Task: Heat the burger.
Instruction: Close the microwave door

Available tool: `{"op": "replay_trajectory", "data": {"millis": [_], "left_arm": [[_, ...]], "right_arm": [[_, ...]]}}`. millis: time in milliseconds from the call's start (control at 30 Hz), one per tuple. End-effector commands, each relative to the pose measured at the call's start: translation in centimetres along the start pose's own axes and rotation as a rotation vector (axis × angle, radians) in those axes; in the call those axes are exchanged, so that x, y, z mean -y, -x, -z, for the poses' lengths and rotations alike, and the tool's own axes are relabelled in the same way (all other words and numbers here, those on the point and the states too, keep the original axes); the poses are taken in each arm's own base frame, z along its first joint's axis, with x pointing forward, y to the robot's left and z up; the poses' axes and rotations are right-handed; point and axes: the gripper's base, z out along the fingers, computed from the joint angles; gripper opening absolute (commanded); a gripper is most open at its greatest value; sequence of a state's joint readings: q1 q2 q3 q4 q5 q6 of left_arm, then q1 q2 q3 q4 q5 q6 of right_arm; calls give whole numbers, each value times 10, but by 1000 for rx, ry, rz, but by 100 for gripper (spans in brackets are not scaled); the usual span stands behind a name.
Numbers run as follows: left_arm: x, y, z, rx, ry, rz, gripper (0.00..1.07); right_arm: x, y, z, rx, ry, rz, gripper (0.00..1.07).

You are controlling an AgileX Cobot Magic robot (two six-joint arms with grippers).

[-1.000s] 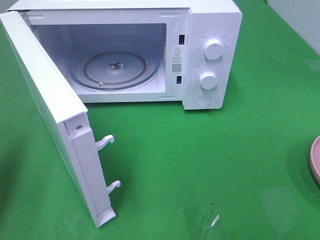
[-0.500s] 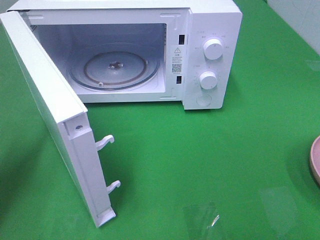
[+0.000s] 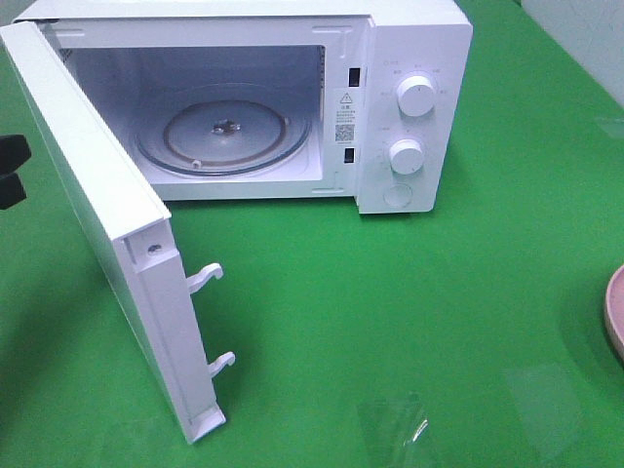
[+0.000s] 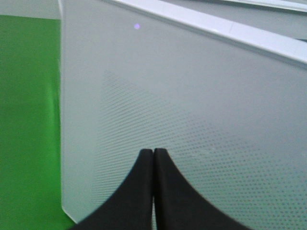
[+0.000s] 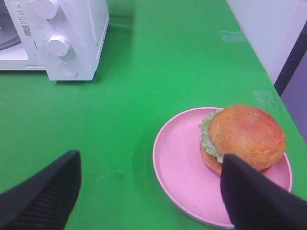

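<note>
While the white microwave [image 3: 292, 97] stands with its door [image 3: 107, 244] swung wide toward the left of the overhead view, its round glass turntable [image 3: 224, 136] lies bare inside the smooth, pale cavity. Two round white knobs [image 3: 416, 97] sit one above the other on the control panel, with a flat round button below them. Two hooked white latches [image 3: 205, 277] jut from the inner edge of the door.

The left gripper [image 4: 153, 152] shows at the far left edge of the overhead view as a small black shape just beside the outer face of the door. In its wrist view the black fingers [image 4: 136, 191] are pressed together with no gap and nothing between them, tapering to a point in front of the door's frosted panel, which carries a fine dotted mesh pattern.

The burger [image 5: 242, 139] rests on a round pink plate [image 5: 182, 172] with a low raised rim, set on the smooth green desk [image 3: 409, 322] well to the right of the microwave. Its bun is domed, glossy and golden-brown, with frilly green lettuce showing at the side. It sits toward one side of the plate, not at the centre.

The right gripper [image 5: 148, 191] hangs over the desk near the plate, its matte black fingers [image 5: 43, 191] spread wide and holding nothing. One finger overlaps the burger's edge in the wrist view; contact cannot be told.
</note>
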State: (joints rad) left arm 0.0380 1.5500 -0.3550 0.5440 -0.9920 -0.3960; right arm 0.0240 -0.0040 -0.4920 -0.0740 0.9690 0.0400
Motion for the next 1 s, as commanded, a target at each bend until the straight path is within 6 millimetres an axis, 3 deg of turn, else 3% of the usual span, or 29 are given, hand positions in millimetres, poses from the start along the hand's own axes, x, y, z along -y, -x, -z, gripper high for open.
{"op": "replay_trajectory", "data": {"millis": [33, 533, 1000], "left_arm": [[9, 0, -9, 2, -48, -21, 0], [48, -8, -51, 0, -74, -14, 0], [84, 6, -101, -4, -91, -12, 0]], "right_arm": [[0, -2, 4, 32, -6, -10, 76], [0, -2, 4, 32, -6, -10, 76], [0, -2, 4, 32, -6, -10, 76]]}}
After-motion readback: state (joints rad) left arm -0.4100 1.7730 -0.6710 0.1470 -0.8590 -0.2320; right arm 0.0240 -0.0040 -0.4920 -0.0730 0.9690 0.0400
